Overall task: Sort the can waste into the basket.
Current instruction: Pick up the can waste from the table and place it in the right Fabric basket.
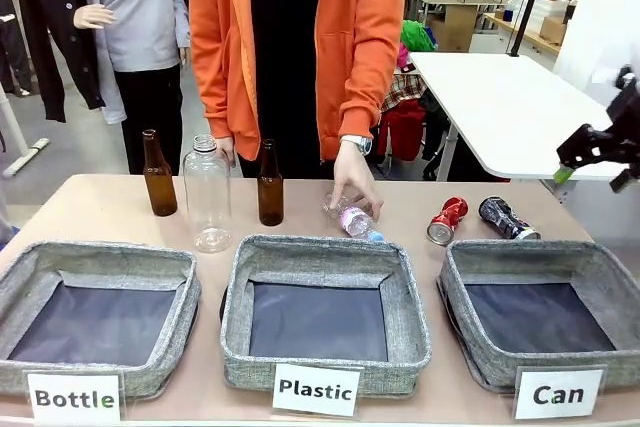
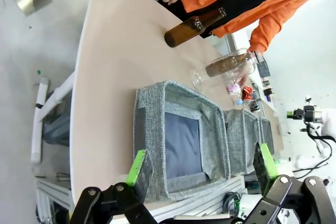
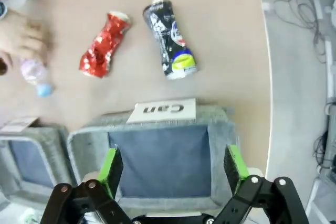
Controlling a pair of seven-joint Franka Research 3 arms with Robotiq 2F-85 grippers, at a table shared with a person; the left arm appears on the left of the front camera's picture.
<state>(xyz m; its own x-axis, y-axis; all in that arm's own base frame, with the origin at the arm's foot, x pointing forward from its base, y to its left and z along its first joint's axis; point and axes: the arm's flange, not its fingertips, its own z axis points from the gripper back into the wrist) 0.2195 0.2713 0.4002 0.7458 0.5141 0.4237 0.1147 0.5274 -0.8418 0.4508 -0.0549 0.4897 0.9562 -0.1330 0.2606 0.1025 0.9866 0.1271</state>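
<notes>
Spread wide with nothing between its green pads, the right gripper (image 3: 172,156) hangs above the basket (image 3: 220,124) marked by a white "Can" sign (image 3: 161,110), its dark lining bare of any waste. Just beyond the basket's far wall, on the tan table (image 3: 220,3), lie both cans, neither yet sorted: the red can (image 3: 103,45) and the silver-black can (image 3: 169,39), side by side, close together but not touching. Past the red can, a person's hand (image 3: 23,40), blurred, rests on a small plastic bottle (image 3: 35,74). At the other end of the table, the left gripper (image 2: 201,161) is likewise open and empty, held off to the side and tilted along the row of baskets. The hazards look plain enough. Crushed metal offers uneven faces, so a pinch placed off-centre could let a can twist free or skid across the smooth tabletop. With the two cans lying so close, a finger lowered between them could knock the neighbour askew. A reach for the red can would bring the arm near the person's hand. A low carry back could also clip the basket's wall and shake the can loose short of the lining.
</notes>
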